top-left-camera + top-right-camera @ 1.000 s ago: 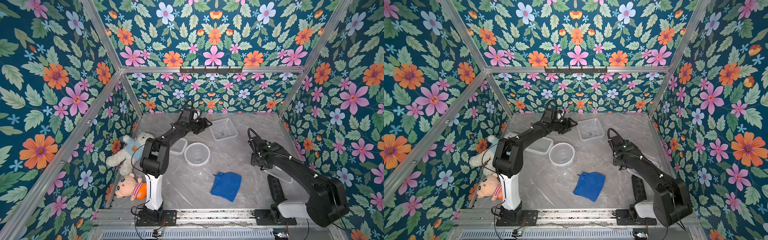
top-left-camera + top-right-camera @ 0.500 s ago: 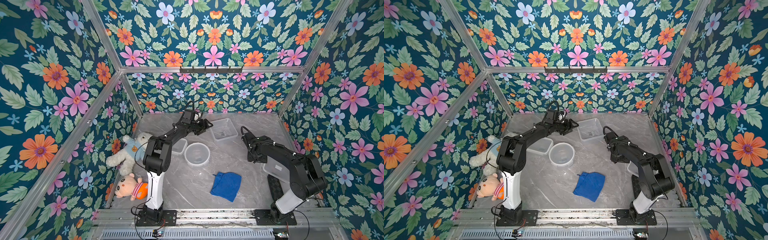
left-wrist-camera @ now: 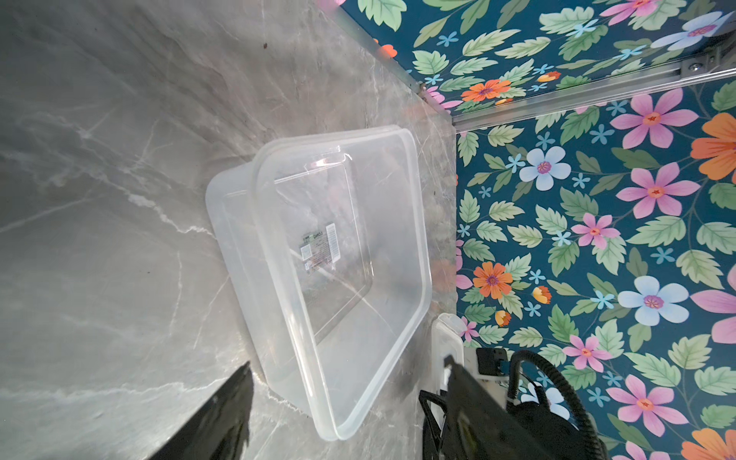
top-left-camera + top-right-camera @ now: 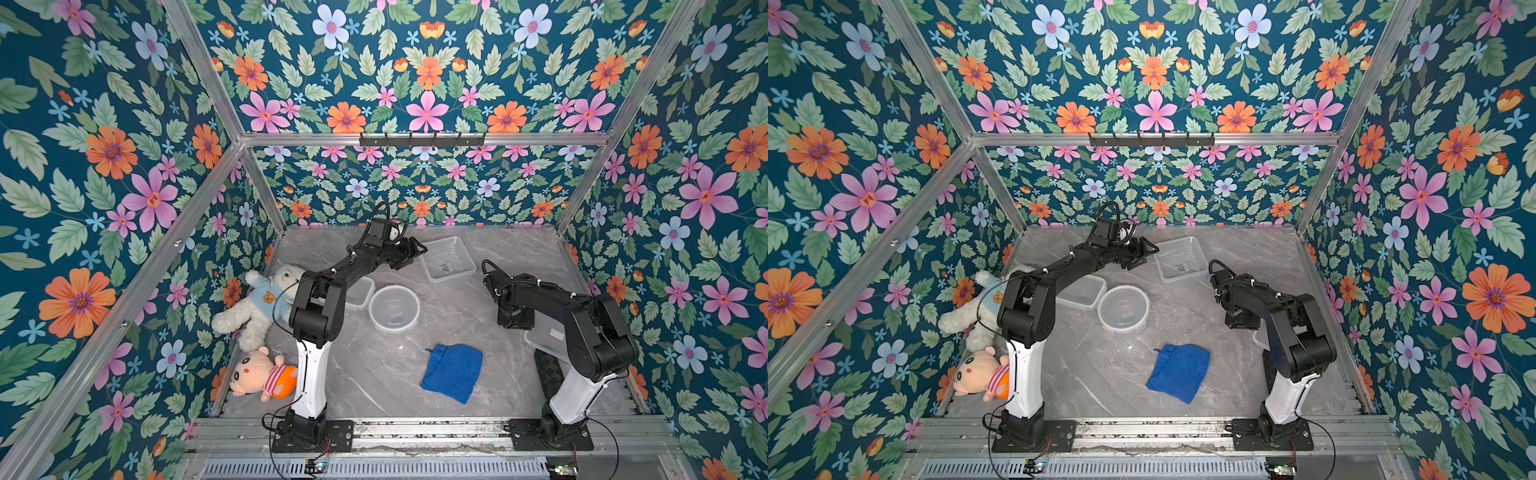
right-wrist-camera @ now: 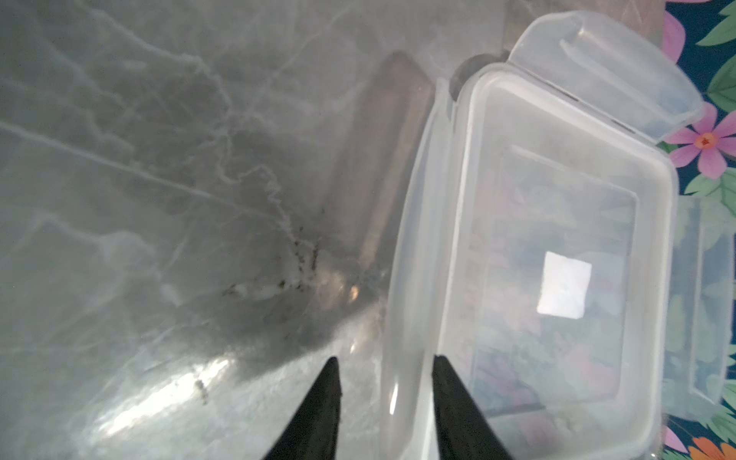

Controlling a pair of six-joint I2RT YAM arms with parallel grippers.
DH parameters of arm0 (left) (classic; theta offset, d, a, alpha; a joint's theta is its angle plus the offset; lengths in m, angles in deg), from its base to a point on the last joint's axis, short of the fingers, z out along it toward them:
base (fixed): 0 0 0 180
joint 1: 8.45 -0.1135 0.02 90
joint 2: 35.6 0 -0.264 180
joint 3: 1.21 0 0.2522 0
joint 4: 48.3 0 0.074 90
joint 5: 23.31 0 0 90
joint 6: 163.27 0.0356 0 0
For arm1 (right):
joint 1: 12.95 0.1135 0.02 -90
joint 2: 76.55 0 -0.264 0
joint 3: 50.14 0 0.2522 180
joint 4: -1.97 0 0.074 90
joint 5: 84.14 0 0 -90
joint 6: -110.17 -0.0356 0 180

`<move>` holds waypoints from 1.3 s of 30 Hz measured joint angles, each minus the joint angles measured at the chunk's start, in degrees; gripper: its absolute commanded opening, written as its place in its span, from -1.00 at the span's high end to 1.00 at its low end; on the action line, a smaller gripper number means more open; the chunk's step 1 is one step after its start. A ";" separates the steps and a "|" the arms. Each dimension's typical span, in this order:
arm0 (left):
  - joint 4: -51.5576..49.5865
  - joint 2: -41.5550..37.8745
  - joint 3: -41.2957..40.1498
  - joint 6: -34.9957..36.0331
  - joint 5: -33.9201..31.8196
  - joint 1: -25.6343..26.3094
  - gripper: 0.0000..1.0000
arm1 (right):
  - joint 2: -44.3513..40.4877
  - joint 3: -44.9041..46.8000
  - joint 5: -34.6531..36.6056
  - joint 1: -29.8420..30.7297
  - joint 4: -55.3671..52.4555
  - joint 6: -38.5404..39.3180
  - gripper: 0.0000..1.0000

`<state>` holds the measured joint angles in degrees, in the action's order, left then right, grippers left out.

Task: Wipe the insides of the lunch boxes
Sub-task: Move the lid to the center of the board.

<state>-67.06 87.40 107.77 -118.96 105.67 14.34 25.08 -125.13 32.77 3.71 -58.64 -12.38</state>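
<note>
Left gripper [image 4: 411, 257] hangs wide open, holding nothing, at the far middle of the table [image 4: 374, 374], just left of the square tub [image 4: 446, 259]. Only its wrist view shows the 2 fingers [image 3: 227, 410] standing either side of 1 tub corner, and the small printed label on the tub's base. Right gripper [image 5: 385, 358] is visible at the end of its own arm in both top views. Its wrist view shows the jaws partly closed about the side flap of a clear lid [image 5: 557, 199] at the right edge of the table; whether they pinch it cannot be told. The 3 lunch boxes are clear, translucent and upright, mouths open. The square tub sits far, right of middle. The rectangular tub [image 4: 362, 291] sits left of middle, partly under the left arm, with the round tub [image 4: 394, 309] just beside it on the right. A blue cloth [image 4: 453, 372] lies near, well apart from all 3. A teddy [image 4: 257, 299] and a doll [image 4: 259, 374] rest at the left wall.
</note>
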 measured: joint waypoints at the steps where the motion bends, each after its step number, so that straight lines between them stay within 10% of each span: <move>1: 0.00 0.00 0.04 -0.33 -0.02 0.00 -0.55 | 0.52 -0.31 0.00 -0.04 0.07 0.02 0.61; 18: -2.49 2.32 3.23 -0.85 -0.61 0.11 -0.55 | 6.14 -10.12 -2.40 -3.13 5.11 5.68 0.83; 23: -2.60 3.17 4.35 -0.85 -0.59 0.11 -0.55 | 6.08 -9.81 -4.94 -3.02 5.51 5.75 -0.02; 28: -3.43 3.98 6.51 -0.76 -0.61 0.11 -0.56 | -1.07 -4.57 -9.03 -2.16 6.27 5.55 -0.17; 39: -6.21 3.37 8.63 0.94 -1.57 -0.90 -0.56 | -24.96 9.35 -18.84 23.43 8.11 1.22 -0.29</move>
<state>-73.27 90.76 116.40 -118.02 104.10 13.44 0.12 -115.77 13.93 27.14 -50.53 -11.16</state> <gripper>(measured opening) 0.782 0.647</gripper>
